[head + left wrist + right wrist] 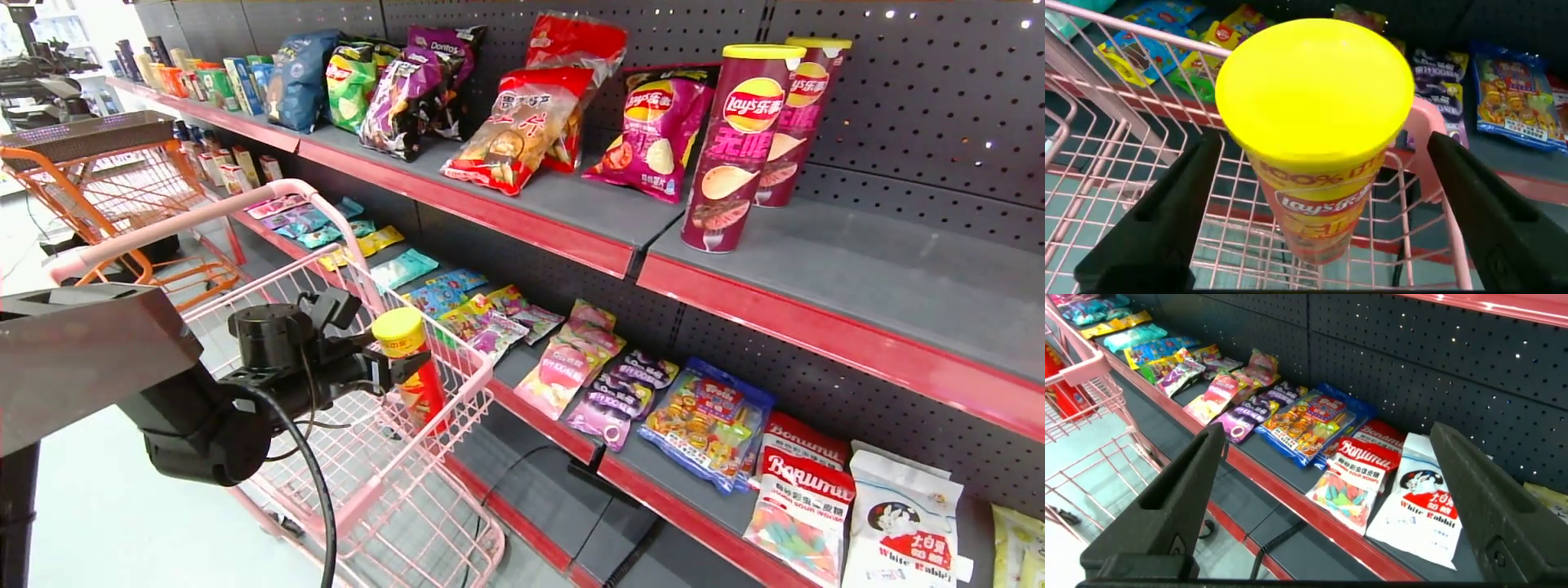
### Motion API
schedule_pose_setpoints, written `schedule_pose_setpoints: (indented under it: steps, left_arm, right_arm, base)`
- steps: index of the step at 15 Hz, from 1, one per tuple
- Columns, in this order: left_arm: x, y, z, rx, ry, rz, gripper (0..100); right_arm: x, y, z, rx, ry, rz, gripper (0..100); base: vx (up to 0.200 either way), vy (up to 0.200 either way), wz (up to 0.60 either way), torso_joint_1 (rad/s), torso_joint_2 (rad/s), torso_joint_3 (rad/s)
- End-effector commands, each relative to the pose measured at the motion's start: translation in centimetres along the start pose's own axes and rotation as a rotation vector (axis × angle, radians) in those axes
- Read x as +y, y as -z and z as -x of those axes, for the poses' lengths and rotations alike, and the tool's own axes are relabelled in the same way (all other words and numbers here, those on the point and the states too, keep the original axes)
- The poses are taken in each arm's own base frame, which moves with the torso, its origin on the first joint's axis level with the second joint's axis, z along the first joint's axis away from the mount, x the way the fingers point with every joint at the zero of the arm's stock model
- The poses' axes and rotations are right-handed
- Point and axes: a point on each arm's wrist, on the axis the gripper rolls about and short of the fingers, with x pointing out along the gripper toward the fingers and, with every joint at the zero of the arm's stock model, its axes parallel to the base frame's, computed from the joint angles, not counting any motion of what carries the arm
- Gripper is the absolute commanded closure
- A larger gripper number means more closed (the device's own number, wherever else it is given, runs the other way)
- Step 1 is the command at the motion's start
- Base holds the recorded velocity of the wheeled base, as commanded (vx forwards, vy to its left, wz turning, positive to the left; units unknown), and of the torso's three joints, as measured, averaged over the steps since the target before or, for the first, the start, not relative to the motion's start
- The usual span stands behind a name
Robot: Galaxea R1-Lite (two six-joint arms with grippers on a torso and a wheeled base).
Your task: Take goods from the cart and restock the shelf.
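My left fingers point(1167, 212) straddle the can point(1315, 90) in the cart point(204, 217); whether they grip it, I cannot tell. My right fingers point(1167, 506) hang spread, empty, beside the shelf point(1151, 408).

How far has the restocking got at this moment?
Done: two purple cans stand on the upper shelf, though who placed them is unclear. In hand: left end effector straddles the yellow-lidded can in the pink cart, not yet clamped. Remaining: lifting and shelving it; right end effector is open and empty.
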Motion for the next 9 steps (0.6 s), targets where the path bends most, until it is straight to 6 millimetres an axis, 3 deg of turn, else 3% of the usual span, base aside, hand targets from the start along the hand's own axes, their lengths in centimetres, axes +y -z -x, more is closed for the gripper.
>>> schedule_pose_setpoints:
  steps: [1,5,6,9]
  left_arm:
    - [0.2,1.1,-0.7,0.014,0.001,0.006,0]
    - [0.5,1.7,-1.6,0.013,-0.003,0.003,0]
    - [0.7,1.9,-1.9,0.006,-0.006,0.001,100]
    - [0.8,2.3,-2.2,0.003,-0.006,-0.001,100]
  right_arm:
    - [0.0,0.0,0.0,0.0,0.0,0.0,0]
    - [0.0,0.0,0.0,0.0,0.0,0.0,0]
    - [0.0,0.0,0.0,0.0,0.0,0.0,0]
    - [0.0,0.0,0.0,0.0,0.0,0.0,0]
  base:
    - [0.0,0.0,0.0,0.0,0.0,0.0]
    - [0.0,0.0,0.0,0.0,0.0,0.0]
    - [0.0,0.0,0.0,0.0,0.0,0.0]
    - [0.0,0.0,0.0,0.0,0.0,0.0]
